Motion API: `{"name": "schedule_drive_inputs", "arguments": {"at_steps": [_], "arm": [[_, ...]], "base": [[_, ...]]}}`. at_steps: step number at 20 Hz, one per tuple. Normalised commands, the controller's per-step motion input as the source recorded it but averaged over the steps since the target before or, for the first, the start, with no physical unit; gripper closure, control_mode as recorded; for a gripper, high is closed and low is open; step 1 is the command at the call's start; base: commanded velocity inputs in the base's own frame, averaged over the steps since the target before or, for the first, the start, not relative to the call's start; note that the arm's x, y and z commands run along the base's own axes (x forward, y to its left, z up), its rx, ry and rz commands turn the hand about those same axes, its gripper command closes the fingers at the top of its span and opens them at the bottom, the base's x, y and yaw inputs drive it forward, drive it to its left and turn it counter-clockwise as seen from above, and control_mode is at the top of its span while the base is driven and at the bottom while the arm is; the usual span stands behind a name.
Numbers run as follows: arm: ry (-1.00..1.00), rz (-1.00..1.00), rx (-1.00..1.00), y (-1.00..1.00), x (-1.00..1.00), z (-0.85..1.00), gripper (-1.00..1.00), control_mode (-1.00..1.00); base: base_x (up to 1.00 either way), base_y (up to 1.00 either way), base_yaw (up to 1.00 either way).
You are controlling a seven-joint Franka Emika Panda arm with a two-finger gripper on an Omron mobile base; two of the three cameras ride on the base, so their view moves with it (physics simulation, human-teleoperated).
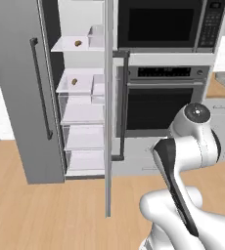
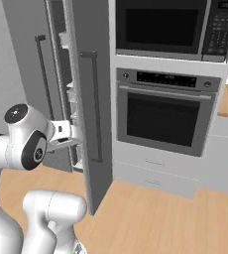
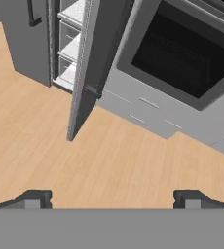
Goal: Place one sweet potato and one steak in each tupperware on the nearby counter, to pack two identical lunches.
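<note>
Spread wide and holding nothing, the fingers hang over bare wooden floor — open room all round. Ahead, the fridge door stands edge-on beside the oven; two small brown items sit on fridge shelves, and a strip of bench shows at far right.

It was a home kitchen, shown by the open fridge with shelves, the built-in wall oven, the microwave above, and wood flooring.
</note>
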Motion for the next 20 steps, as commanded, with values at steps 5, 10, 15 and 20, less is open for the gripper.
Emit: {"name": "schedule_drive_inputs", "arguments": {"at_steps": [5, 10, 15, 20], "arm": [[0.00, 0.00, 0.00, 0.00, 0.00, 0.00, -1.00, 1.00], [0.00, 0.00, 0.00, 0.00, 0.00, 0.00, -1.00, 1.00], [0.00, 0.00, 0.00, 0.00, 0.00, 0.00, -1.00, 1.00], [0.00, 0.00, 0.00, 0.00, 0.00, 0.00, -1.00, 1.00]], "base": [[0.01, 1.00, -0.04], [0.03, 1.00, -0.05], [0.36, 0.93, -0.12], [0.75, 0.30, -0.17]]}}
